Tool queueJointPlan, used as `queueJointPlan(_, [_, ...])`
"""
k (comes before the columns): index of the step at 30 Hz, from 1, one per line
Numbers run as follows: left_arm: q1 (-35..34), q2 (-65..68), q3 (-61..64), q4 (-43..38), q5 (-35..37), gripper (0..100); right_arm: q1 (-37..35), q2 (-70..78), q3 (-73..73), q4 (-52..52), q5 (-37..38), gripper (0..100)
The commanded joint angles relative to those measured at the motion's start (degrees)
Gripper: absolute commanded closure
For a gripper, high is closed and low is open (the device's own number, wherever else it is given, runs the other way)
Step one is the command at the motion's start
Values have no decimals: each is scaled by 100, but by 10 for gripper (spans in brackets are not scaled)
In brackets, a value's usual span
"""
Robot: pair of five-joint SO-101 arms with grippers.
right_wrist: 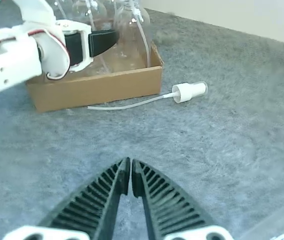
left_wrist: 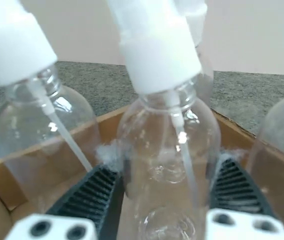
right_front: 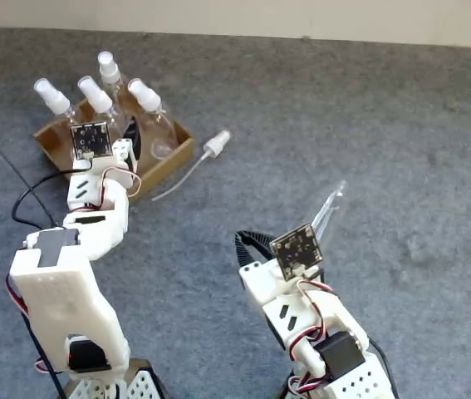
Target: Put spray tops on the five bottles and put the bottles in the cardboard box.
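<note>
The cardboard box (right_front: 171, 160) stands at the far left and holds several clear bottles with white spray tops. My left gripper (left_wrist: 164, 175) reaches into the box, and its jaws press on both sides of one capped bottle (left_wrist: 167, 135). This gripper (right_wrist: 104, 40) also appears by the box (right_wrist: 96, 90) in the right wrist view. A loose spray top (right_front: 217, 143) with its long tube lies on the carpet just right of the box. An uncapped clear bottle (right_front: 333, 202) lies on its side near the middle right. Beside it my right gripper (right_wrist: 130, 167) is shut and holds nothing.
Grey carpet covers the table, with bare room between the box and the right arm (right_front: 297, 249). A black cable (right_front: 27, 199) runs left of the left arm. A pale wall edges the far side.
</note>
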Motion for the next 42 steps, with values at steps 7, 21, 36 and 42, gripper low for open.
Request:
queueJointPlan(7, [-13,-101,13,-88,26,866,48,-57,171,-57,413,985])
queueJointPlan(21, [4,-101,31,-70,-378,865,66,-57,171,-57,448,985])
queueJointPlan(36, [-13,-101,31,-70,-396,839,66,-57,171,-57,448,985])
queueJointPlan(42, [-13,-101,31,-62,-387,829,66,-57,171,-57,448,985])
